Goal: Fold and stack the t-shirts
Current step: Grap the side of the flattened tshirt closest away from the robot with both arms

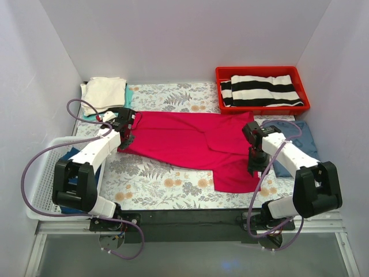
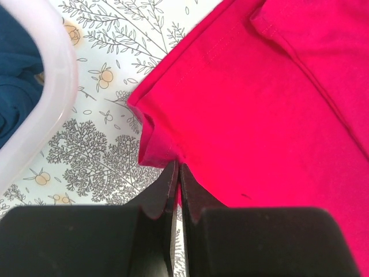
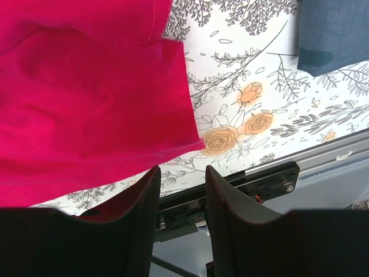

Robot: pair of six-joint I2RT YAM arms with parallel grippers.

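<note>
A red t-shirt [image 1: 190, 141] lies spread across the middle of a flower-patterned table [image 1: 155, 182]. Its left edge is pinched between the closed fingers of the left gripper [image 2: 177, 168], with a sliver of red cloth showing in the seam between them. The right gripper [image 3: 181, 170] hangs over the shirt's near right corner, its fingers parted a little and nothing between them. Just right of that arm, a navy t-shirt [image 1: 301, 144] lies flat on the table. At the far left corner, a folded cream t-shirt [image 1: 104, 92] sits on a teal t-shirt [image 1: 131, 92]. A red tray [image 1: 259, 68] at the far right holds a black-and-white striped cloth [image 1: 262, 91]. A white basket [image 1: 40, 173] beside the left arm, at the table's left edge, contains dark blue cloth [image 2: 14, 69].
</note>
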